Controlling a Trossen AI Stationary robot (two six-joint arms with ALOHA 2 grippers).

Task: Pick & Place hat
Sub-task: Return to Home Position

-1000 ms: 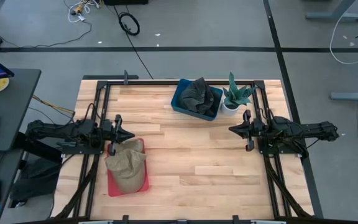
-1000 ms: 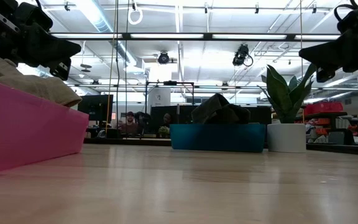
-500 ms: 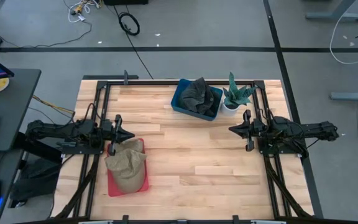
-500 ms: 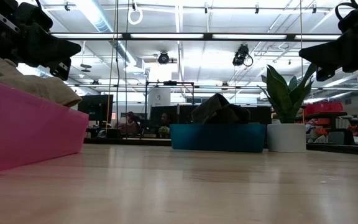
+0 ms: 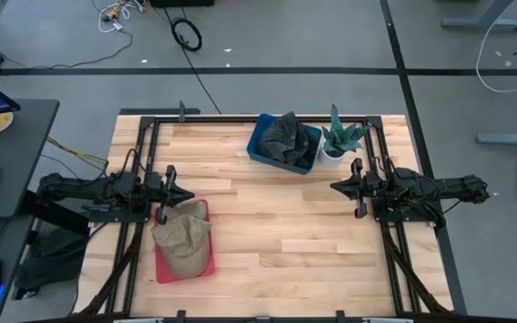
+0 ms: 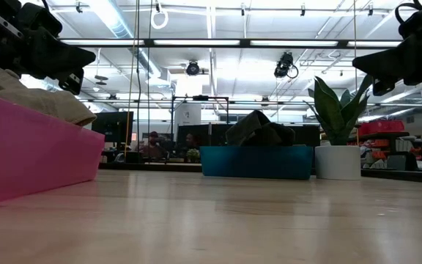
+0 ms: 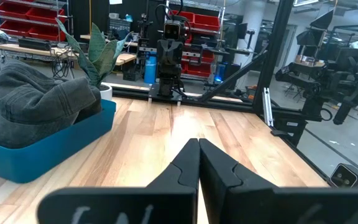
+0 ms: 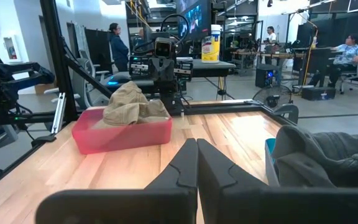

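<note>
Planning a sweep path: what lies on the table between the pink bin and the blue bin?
Only bare wooden tabletop, as the high view shows, separates the pink bin from the blue bin.

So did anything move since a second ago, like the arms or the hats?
No, nothing visibly changed. The left arm and right arm rest at the table's sides as before, jaws shut and empty. The dark grey cloth caps are still piled in the blue plastic bin, the tan cloth cap still lies in the pink tray, and the green potted plant stands beside the bin.
</note>
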